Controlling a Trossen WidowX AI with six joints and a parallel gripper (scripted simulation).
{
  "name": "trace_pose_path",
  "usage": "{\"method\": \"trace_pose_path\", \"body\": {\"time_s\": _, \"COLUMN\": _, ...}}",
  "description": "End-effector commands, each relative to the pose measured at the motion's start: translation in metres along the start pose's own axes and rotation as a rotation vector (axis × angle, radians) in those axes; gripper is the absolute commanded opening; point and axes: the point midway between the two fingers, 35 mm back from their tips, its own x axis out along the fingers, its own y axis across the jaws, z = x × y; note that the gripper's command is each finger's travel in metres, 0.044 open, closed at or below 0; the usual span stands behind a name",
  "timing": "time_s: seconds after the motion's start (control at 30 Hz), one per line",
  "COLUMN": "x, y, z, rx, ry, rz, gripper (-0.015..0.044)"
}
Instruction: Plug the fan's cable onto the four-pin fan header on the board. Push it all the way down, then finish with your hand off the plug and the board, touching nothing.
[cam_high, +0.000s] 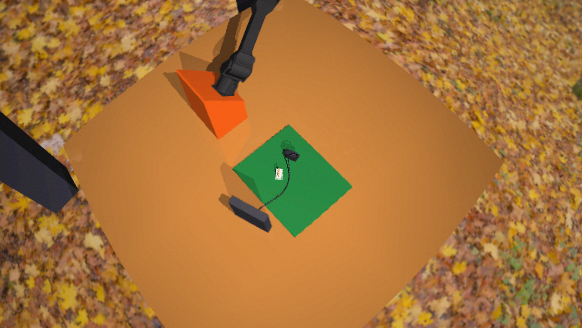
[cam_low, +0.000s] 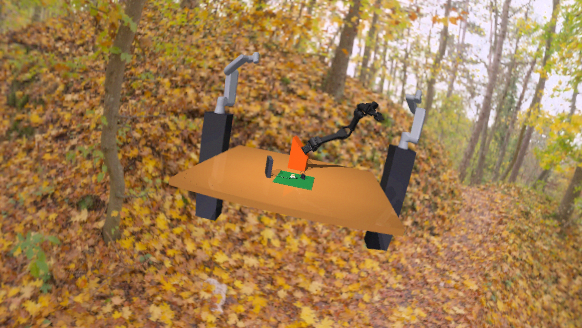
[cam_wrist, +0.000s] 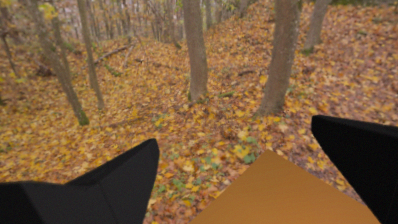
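The green board (cam_high: 320, 187) (cam_low: 305, 186) lies on the table. A small white part with tiny marks, apparently the fan header (cam_high: 279, 174) (cam_low: 293, 176), stands on it. The black plug (cam_high: 290, 153) (cam_low: 303, 176) is over the board, apart from the white part; whether it touches the board I cannot tell. A thin dark cable (cam_high: 285, 188) curves from it to the dark upright slab, apparently the fan (cam_high: 250, 214) (cam_low: 269, 166), at the board's edge. My gripper (cam_wrist: 233, 135) (cam_low: 380, 118) is open and empty, high in the air and far from plug and board. It is outside the top view.
An orange wedge-shaped block (cam_high: 227, 117) (cam_low: 298, 157) stands beside the board, near the arm's base. The brown table (cam_high: 400, 165) (cam_low: 240, 187) (cam_wrist: 280, 195) has dark pillars (cam_low: 215, 137) (cam_low: 398, 175) at its sides, carrying grey arm-like stands (cam_low: 230, 87) (cam_low: 416, 125).
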Motion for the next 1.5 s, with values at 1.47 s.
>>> {"method": "trace_pose_path", "body": {"time_s": 1.47, "x": -0.109, "y": -0.273, "z": -0.486, "rx": 0.489, "ry": 1.578, "rz": -0.01, "gripper": 0.044}}
